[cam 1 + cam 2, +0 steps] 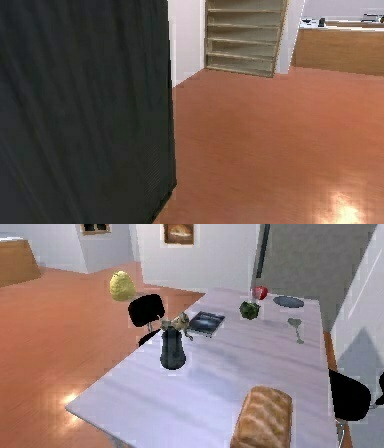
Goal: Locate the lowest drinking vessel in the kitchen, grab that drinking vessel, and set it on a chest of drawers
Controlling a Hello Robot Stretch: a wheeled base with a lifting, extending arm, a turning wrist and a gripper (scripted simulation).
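A small stemmed glass stands upright on the pale table, toward its far right side. Just beyond it lies a flat dark plate. Left of that sit a red thing and a dark green round thing.
The table also bears a dark vase with flowers, a dark square dish and a loaf of bread. Black chairs flank it. A tall dark panel stands close at the forward view's left, with open red floor, shelves and a wooden counter beyond.
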